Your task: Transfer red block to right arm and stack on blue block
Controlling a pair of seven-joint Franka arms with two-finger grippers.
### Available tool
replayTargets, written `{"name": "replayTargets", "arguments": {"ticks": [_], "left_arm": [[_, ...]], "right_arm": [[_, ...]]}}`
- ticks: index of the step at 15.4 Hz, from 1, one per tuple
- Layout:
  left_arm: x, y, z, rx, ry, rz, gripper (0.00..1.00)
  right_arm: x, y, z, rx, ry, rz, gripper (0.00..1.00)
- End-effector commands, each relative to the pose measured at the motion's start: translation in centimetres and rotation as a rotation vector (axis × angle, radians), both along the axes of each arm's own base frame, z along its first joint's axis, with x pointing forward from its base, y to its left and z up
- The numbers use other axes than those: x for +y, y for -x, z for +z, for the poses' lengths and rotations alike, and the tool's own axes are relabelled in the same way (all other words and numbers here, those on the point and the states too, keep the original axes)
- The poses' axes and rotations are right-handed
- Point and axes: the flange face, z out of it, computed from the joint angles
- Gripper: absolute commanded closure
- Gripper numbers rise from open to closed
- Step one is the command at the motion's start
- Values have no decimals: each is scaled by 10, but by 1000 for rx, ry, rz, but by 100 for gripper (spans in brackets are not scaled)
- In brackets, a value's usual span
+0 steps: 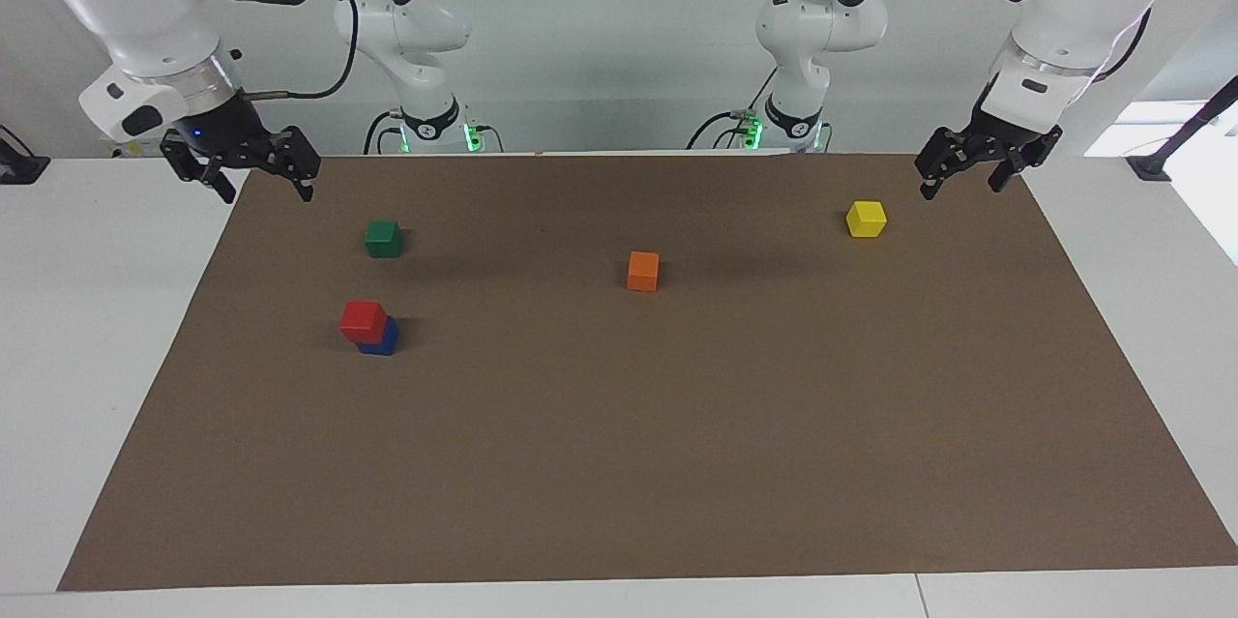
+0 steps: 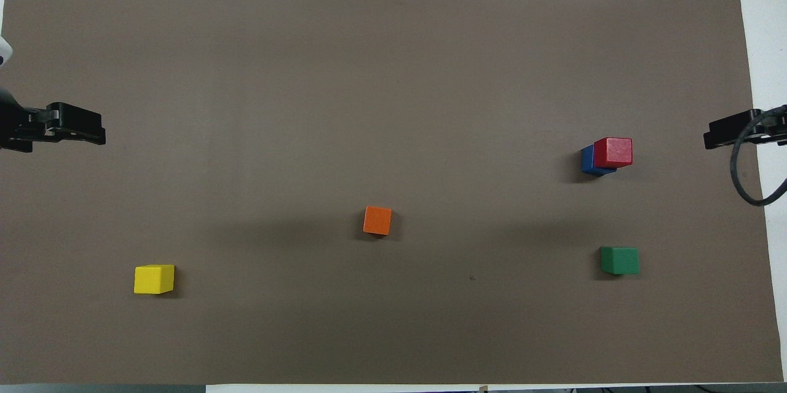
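Red block (image 1: pixel 363 319) sits on top of the blue block (image 1: pixel 381 338), a little askew so that one edge overhangs, and neither of my grippers touches it. Both blocks lie toward my right arm's end of the brown mat (image 1: pixel 619 463), well below and away from the fingertips of my right gripper (image 1: pixel 254 181), which hangs in the air over the mat's corner with its fingers (image 1: pixel 305 186) spread apart and nothing between them. My left gripper (image 1: pixel 967 178) hangs over the opposite corner, fingers likewise apart and empty, with the yellow block (image 1: pixel 866 218) just off its fingertips and lower down on the mat. It waits.

Between my two pairs of fingers lie the orange block (image 1: pixel 642 270), about midway, and the green block (image 1: pixel 383 238), toward my right fingertips but farther from them than the stack is.

By my reading, the stacking step is done: the red cube rests on the blue one and I have let go. What remains calls for little, I judge: keep both hands clear of the stack, since the offset perch could be knocked loose by a careless pass.
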Motion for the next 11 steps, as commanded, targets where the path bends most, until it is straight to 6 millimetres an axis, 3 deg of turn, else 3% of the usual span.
{"name": "replayTargets", "arguments": {"ticks": [1, 11], "left_arm": [[3, 5, 3, 5, 16, 2, 0], [3, 5, 3, 5, 16, 0, 0]], "right_arm": [[-3, 0, 3, 17, -18, 6, 0], [-5, 3, 2, 34, -20, 3, 0]]}}
